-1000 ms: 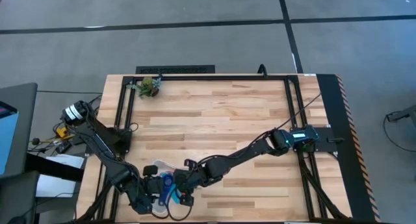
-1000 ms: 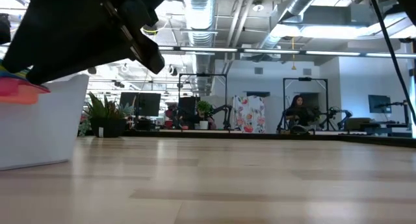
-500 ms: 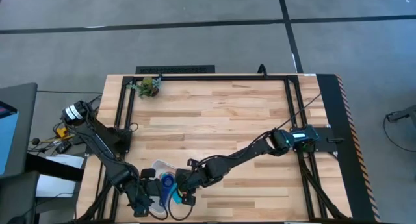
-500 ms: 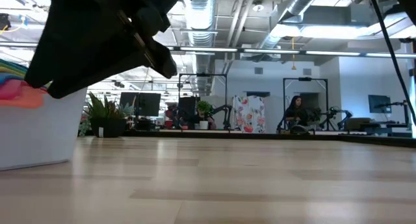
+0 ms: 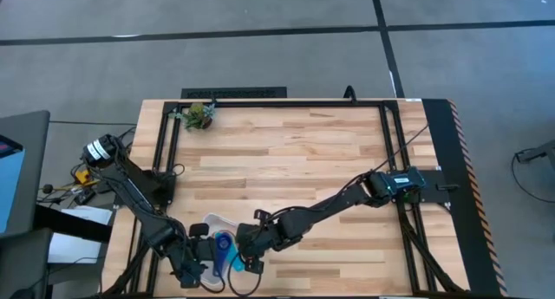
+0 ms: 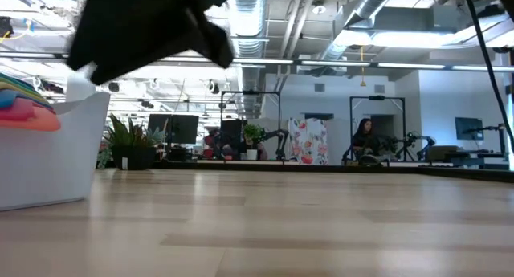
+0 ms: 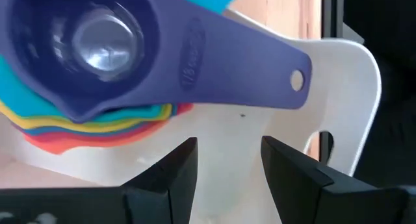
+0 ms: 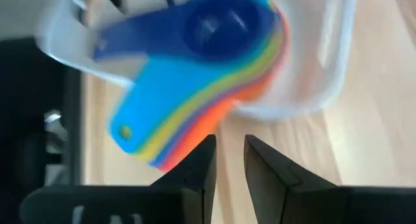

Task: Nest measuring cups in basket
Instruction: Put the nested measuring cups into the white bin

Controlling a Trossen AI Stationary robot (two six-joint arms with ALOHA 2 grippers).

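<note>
The left tool [image 7: 224, 169] hangs just above the basket [image 7: 338, 87] with its two fingers [image 7: 172, 175] spread and nothing between them; under it sits the stack of measuring cups [image 7: 110, 68], the dark blue cup [image 7: 104, 39] on top with its flat handle reaching toward the white rim of the basket. The handle has raised writing, but it is too soft to read, and a small hole near its end. The right tool [image 8: 224, 165] is near the same basket [image 8: 325, 81], on the side toward the middle of the bench, with its fingers [image 8: 195, 175] apart and empty; before it the nested cups [image 8: 201, 74] lie in the basket, the light blue, yellow and orange handles fanning out over the rim. From above, both tools meet at the basket [image 5: 211, 223], which stands near the front edge of the bench [image 5: 295, 152], close to the left arm's base; the cups [image 5: 227, 250] show as a blue patch between the two tools. Away from the basket, most of the light wooden planks are open, with only a small green plant-like clump [image 5: 201, 115] at the far corner beside the black frame. At bench height, the white wall of the basket [image 6: 48, 152] rises at one side with coloured cup edges [image 6: 24, 104] above it, and beyond is a large workshop with ceiling pipes, monitors, plants and a seated person [image 6: 365, 140].
</note>
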